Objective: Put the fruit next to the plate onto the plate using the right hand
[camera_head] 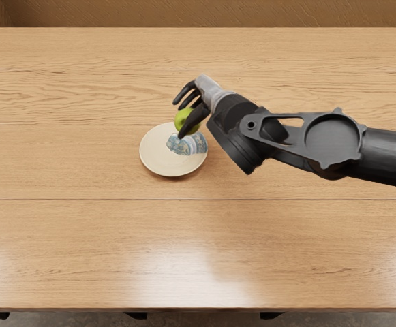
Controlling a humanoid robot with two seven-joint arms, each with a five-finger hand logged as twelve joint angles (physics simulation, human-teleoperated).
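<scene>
A small green fruit point(183, 120) shows at the far right rim of a cream plate point(158, 155) with a blue-grey patterned object lying on its right side. My right hand point(189, 107) comes in from the right edge on a dark arm. Its black fingers curl around the fruit, partly hiding it. The fruit sits just over the plate's far edge; whether it touches the plate I cannot tell. The left arm is out of view.
The plate lies on a wide wooden table point(82, 231). The forearm and wrist joint point(330, 139) stretch across the table's right half, just right of the plate.
</scene>
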